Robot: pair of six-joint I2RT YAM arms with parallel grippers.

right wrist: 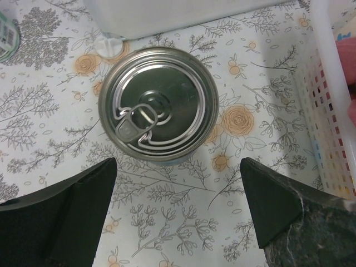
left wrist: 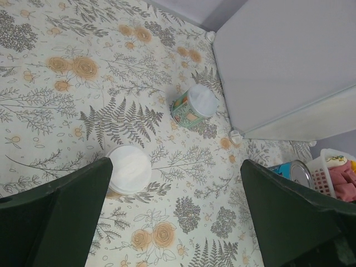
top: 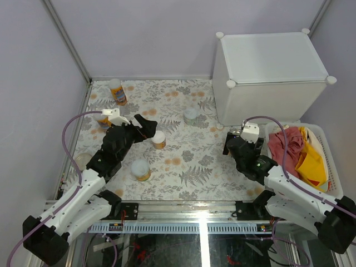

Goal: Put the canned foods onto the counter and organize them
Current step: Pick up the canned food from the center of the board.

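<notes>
I see my right gripper with jaws wide apart, nothing in them. The pull-tab tin stands upright at 12 o'clock, just off the fingertips. The counter is beyond it at 12, the basket at 3. The left gripper is spread too, empty. The white-lidded can is just beside its 9 o'clock finger, the green can at 12.

Cans: at least six; counter: one; basket: one.
</notes>
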